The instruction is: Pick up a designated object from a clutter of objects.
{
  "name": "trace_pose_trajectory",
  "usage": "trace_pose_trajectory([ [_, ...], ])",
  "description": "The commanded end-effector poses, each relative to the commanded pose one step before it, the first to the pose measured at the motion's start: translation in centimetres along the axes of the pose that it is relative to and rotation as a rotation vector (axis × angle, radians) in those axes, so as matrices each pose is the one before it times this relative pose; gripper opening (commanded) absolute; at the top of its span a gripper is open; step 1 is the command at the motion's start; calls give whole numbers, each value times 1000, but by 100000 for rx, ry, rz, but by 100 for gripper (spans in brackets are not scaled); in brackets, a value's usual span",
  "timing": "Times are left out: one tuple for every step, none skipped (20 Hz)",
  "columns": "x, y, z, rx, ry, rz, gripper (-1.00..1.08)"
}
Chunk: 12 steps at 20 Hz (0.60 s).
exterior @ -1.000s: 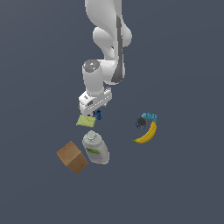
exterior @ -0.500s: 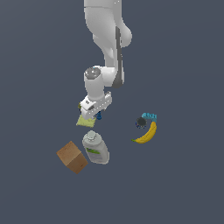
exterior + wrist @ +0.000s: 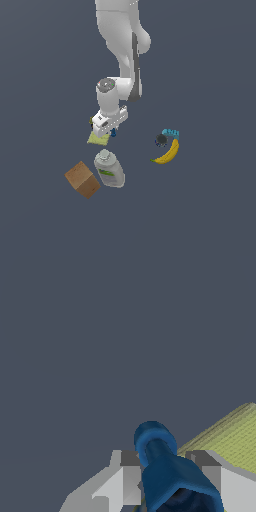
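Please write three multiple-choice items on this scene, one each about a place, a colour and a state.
1. Where is the dark blue piece?
A. between the end effector fingers
B. on the banana
C. on the brown cube

2. What colour is the label on the white jug?
A. red
B. green
C. purple

3. How does the white jug stand?
A. on its side
B. upside down
C. upright, cap up

Key: 1 A, since the wrist view shows the blue piece between the two grey fingers. 2 B, since the exterior view shows a green band on the jug's side. 3 C, since its round cap faces upward beside the brown cube.
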<state>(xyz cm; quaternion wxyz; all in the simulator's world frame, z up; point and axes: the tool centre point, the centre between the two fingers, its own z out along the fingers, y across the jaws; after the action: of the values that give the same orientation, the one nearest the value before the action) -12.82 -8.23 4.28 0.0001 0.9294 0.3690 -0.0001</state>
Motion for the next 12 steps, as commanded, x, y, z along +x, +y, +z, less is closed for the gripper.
trace_pose_trajectory([
  [0, 7, -2, 0, -3, 6, -100],
  [0, 0, 0, 0, 0, 0, -100],
  [0, 0, 0, 0, 0, 0, -100],
  [0, 0, 0, 0, 0, 0, -100],
  [0, 0, 0, 0, 0, 0, -100],
  [0, 0, 0, 0, 0, 0, -100],
  [0, 0, 0, 0, 0, 0, -100],
  [-2, -4, -1, 0, 0, 0, -100],
  [8, -3, -21, 0, 0, 0, -100],
  [23, -10, -62, 0, 0, 0, -100],
  [38, -16, -102, 0, 0, 0, -100],
  [53, -23, -143, 0, 0, 0, -100],
])
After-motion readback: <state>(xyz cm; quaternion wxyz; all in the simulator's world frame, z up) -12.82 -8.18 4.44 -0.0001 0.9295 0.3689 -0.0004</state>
